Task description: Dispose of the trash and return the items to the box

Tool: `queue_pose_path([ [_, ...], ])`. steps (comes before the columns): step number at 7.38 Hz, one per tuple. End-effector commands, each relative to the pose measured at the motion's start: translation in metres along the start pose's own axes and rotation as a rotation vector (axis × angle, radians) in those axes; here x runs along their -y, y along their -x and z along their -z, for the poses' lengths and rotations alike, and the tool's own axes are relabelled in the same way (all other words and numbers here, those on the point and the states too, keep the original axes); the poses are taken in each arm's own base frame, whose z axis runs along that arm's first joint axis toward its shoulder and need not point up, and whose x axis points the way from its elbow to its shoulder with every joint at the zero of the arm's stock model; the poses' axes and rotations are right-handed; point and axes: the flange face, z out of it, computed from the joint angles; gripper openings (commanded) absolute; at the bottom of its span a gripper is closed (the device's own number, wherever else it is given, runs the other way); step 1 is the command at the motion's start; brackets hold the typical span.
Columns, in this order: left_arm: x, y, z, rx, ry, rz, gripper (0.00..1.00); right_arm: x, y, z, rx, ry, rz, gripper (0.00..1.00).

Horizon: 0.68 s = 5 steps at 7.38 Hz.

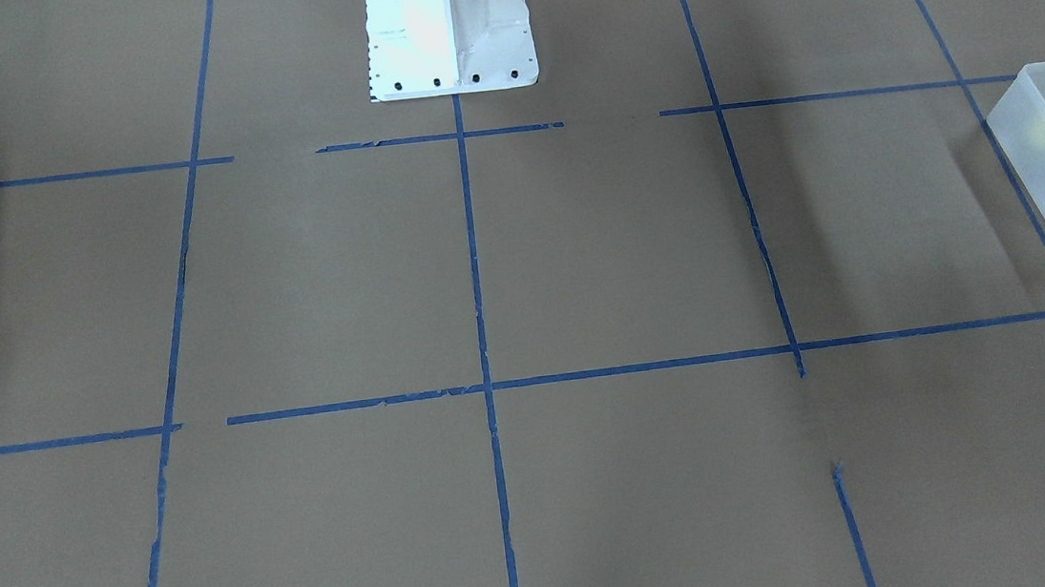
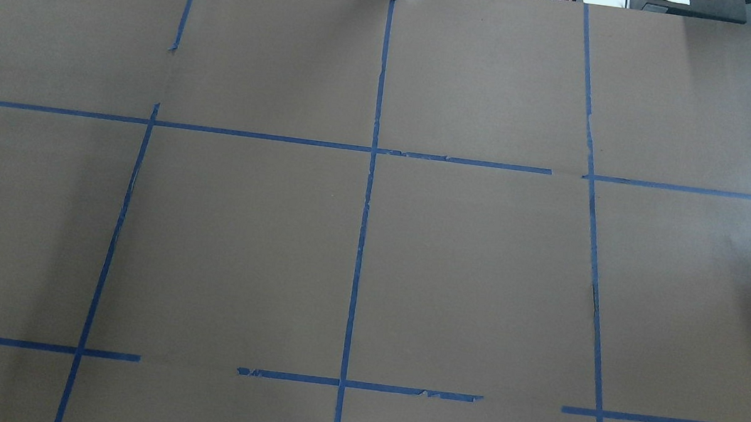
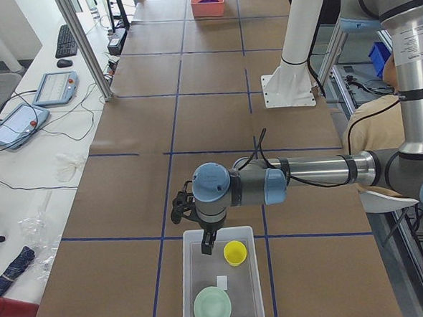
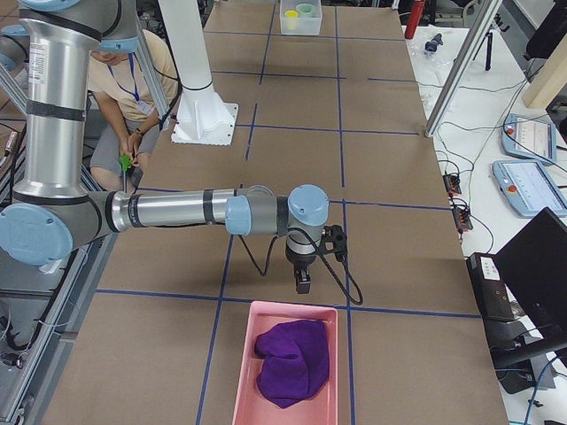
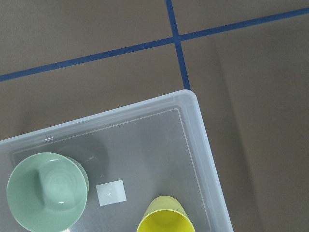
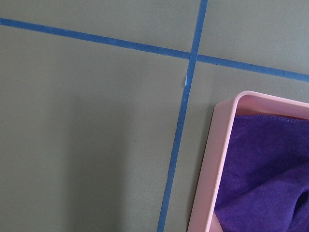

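Yellow cup (image 5: 165, 218) sits inside frosted box (image 5: 154, 145)

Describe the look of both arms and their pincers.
The left arm and right arm are silver tubes with light-blue joint caps; a black cable loops at each wrist. The left arm's upright link carries small printed markings. The left pincer and right pincer are small and black.
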Motion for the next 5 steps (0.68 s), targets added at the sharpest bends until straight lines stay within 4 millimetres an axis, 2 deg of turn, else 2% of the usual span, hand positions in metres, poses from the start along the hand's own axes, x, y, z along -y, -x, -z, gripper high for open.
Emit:
queue_pose_path([
  [1, 0.0024, -0.0006, 0.0007, 0.001, -0.002, -0.003, 1.0, 0.0013, 0.0011, -0.0003, 0.0, 0.0, 0.003, 1.0],
  [5, 0.0028, 0.0001, 0.001, 0.001, -0.003, -0.002, 1.0, 0.0034, 0.0037, -0.0022, 0.0, -0.007, 0.02, 1.0],
])
